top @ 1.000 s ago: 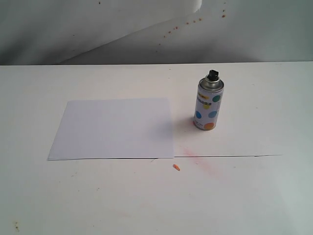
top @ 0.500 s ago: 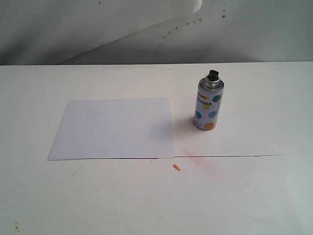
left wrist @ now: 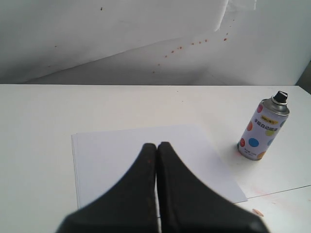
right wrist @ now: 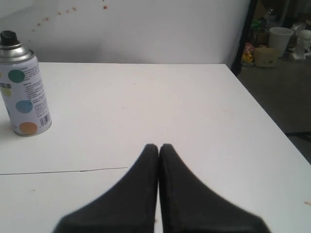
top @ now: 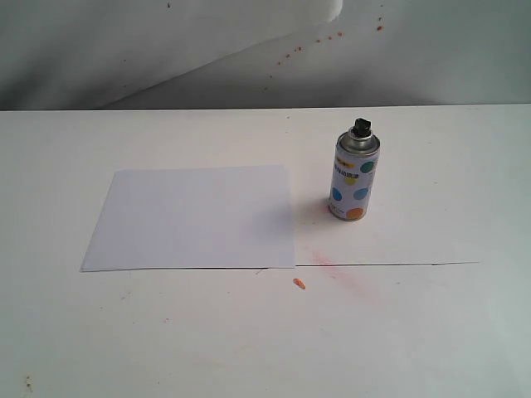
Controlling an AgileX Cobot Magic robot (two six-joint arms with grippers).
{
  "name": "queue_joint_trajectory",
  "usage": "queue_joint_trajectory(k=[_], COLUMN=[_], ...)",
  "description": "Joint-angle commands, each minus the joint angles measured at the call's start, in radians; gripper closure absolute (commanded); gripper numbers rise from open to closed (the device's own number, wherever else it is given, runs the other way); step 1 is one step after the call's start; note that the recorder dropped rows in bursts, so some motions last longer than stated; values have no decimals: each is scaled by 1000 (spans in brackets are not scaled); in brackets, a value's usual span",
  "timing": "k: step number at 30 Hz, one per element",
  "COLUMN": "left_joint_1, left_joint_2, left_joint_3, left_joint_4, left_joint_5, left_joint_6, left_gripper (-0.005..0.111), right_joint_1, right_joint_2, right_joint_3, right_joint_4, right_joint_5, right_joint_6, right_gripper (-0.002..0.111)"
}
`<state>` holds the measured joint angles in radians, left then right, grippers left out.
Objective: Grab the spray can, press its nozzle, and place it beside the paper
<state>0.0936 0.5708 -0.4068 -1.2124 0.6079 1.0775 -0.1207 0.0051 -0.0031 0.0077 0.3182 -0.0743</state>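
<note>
The spray can (top: 353,178) stands upright on the white table, white with coloured dots, a silver shoulder and a black nozzle (top: 360,127) on top. It also shows in the left wrist view as the spray can (left wrist: 262,128) and in the right wrist view as the spray can (right wrist: 23,92). The paper (top: 192,217) lies flat to the can's left, a small gap apart. My left gripper (left wrist: 157,145) is shut and empty, held high, short of the paper (left wrist: 141,145). My right gripper (right wrist: 159,146) is shut and empty, well off to the side of the can. Neither gripper appears in the exterior view.
A thin dark seam (top: 390,264) runs across the table in front of the can. A small orange blob (top: 299,284) and a faint pink smear (top: 348,278) lie near it. The table's edge (right wrist: 262,111) drops off beyond the right gripper, with clutter on the floor.
</note>
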Motion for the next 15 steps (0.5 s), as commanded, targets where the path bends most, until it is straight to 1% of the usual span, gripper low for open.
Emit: queue_joint_trajectory(k=[1, 15], left_joint_1=[-5, -5], left_joint_2=[-6, -6], left_joint_3=[8, 8], left_joint_4=[-8, -8], left_joint_5=[-2, -2], left_joint_6=[2, 5], left_gripper=[107, 107], right_joint_1=[-7, -7], right_joint_2=[-5, -5], right_joint_3=[3, 3], right_joint_4=[-14, -14], right_joint_5=[6, 25], right_joint_6=[-5, -5], right_gripper=[108, 108])
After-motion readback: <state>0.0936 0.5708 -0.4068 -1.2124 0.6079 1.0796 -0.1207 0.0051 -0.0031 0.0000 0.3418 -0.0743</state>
